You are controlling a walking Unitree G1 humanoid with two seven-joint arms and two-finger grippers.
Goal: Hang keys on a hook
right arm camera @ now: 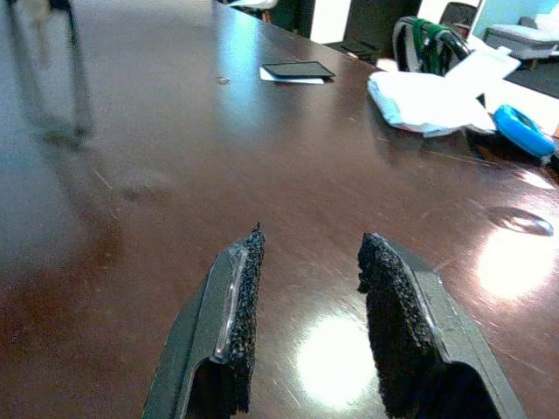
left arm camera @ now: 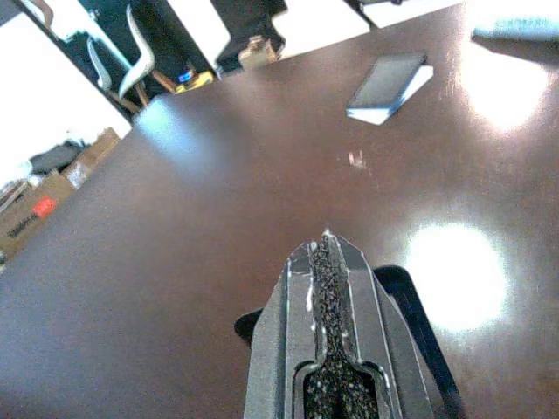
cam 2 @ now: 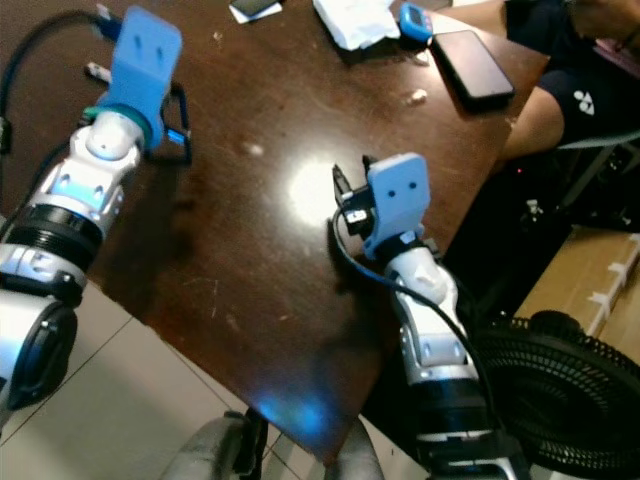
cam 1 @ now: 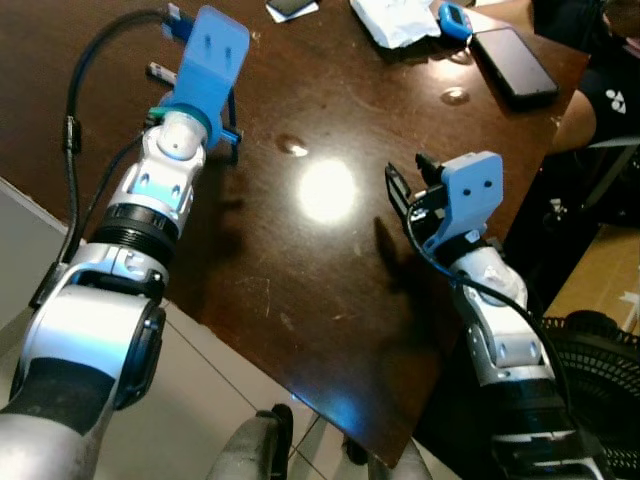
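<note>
My left gripper is shut, its black pads pressed flat together with nothing between them. It moves high over the dark brown table, near its far left part, under the blue wrist mount. My right gripper stands open above the table's right side, close to the shiny light spot. Its two foam pads are a finger's width apart and hold nothing. In the left eye view its fingers point toward the table's middle.
At the far end lie a black phone, a white crumpled cloth, a blue oval object and a dark card on white paper. A person's arm is at the far right. A black fan stands beside my right arm.
</note>
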